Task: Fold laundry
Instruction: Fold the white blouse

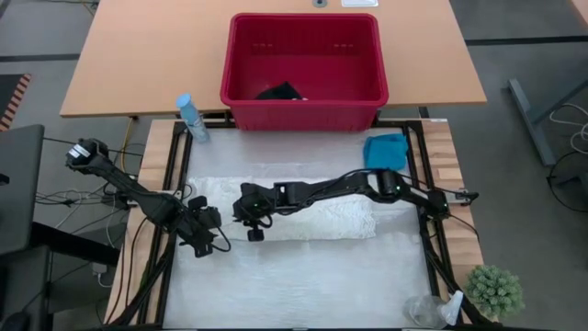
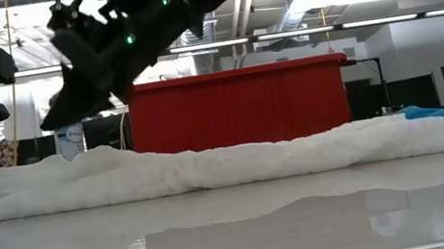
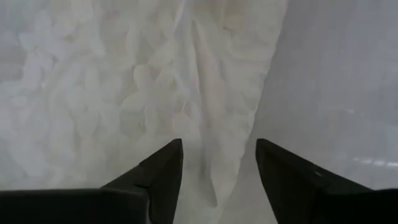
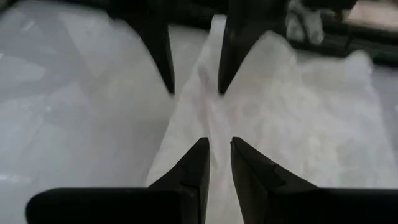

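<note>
Glossy white table top (image 2: 241,231) lay closest at the low camera, mirroring everything above it, and just past that bare strip the cream lacy cloth (image 1: 303,213) stretched in a long folded band across the table's middle. I took that cloth as my marker for everything else.

At the cloth's left end the left gripper (image 1: 204,232) hovered low, its two dark fingers (image 3: 155,180) standing apart with the cloth's folded edge showing in the gap between them; nothing was pinched. Facing it from the other side, the right gripper (image 1: 250,221) sat over the cloth a little way in from that same end, its arm reaching along the band from the right. Its fingers (image 4: 198,168) were drawn nearly together, only a thin slot between them over a raised fold; whether they actually nipped the fabric I could not tell.

Beyond the cloth's far right corner lay the small turquoise garment (image 1: 385,150), well apart from both grippers. Farther behind the cloth stood the red basket (image 1: 303,110), with the dark garment (image 1: 279,92) lying in its bottom. A blue bottle (image 1: 190,117) stood off the cloth's far left corner, beside the basket.
</note>
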`<state>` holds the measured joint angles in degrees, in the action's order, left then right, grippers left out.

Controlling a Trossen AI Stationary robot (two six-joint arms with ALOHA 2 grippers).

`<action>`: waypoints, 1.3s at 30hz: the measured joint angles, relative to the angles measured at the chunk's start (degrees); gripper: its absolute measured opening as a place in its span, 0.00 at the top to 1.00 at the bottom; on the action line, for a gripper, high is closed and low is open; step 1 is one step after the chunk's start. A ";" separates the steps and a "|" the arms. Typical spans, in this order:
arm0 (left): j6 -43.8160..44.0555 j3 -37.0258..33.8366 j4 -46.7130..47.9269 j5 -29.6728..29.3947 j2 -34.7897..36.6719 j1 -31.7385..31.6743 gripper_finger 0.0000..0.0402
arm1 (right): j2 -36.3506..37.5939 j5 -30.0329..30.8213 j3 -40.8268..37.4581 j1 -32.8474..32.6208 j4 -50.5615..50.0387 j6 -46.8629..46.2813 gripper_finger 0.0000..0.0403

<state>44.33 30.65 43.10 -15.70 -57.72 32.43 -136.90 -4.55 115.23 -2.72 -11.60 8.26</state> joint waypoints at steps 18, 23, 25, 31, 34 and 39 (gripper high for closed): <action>0.33 0.00 1.28 0.07 -0.04 0.00 0.52 | -2.35 3.01 0.05 1.39 0.39 -0.73 0.78; 0.30 0.00 1.53 0.02 -0.04 0.00 0.52 | -3.23 1.10 -0.08 0.20 -0.61 -0.32 0.78; 0.30 0.00 1.69 0.02 -0.04 0.00 0.52 | -2.94 1.47 0.03 -0.29 -0.53 0.75 0.78; 1.92 0.00 1.66 0.06 -0.04 0.00 0.52 | -2.43 1.51 0.03 -0.58 -0.21 -0.30 0.78; 3.48 0.00 1.61 1.00 -0.01 0.00 0.52 | -2.74 1.50 0.03 -0.52 -1.44 -0.97 0.78; 4.64 1.15 1.61 2.17 0.35 0.00 0.52 | -3.06 1.44 0.01 -1.23 -2.75 -0.88 0.78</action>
<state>48.97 31.81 44.71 -13.53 -57.37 32.42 -139.96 -3.11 115.24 -3.96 -14.35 7.38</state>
